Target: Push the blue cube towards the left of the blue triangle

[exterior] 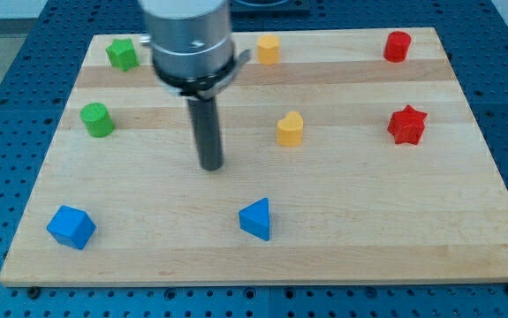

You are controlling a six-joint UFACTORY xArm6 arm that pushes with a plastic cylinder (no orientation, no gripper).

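**A:** Starting at the view's bottom, nearest edge first: what lies closest on the counter (262, 261)?

**B:** Two blue pieces. The blue cube (71, 227) sits near the bottom left corner, below my tip (211, 166) and well off to its left. The blue triangle (256, 219) sits below my tip and a little to its right. The two are well apart, with bare wood between them.

**A:** So the cube is already on the triangle's left?

**B:** It is on that side, but far off. Judging from this, the push has not begun: my tip touches neither block and stands in open wood above both.

**A:** And the hand, is it spread or pinching?

**B:** There is no hand to speak of, only a straight dark rod, so nothing spreads, presses or pinches.

**A:** What remains?

**B:** Likely my tip must get round to the cube's far left side, then slide it rightward until it rests near the triangle.

**A:** What is further back?

**B:** Roughly level with my tip: a green cylinder (97, 119) to its left, a yellow block (290, 129) to its right, and a red star (406, 124) further right. Beyond, along the top edge: a green star (123, 54), a second yellow block (269, 49) and a red cylinder (398, 46).
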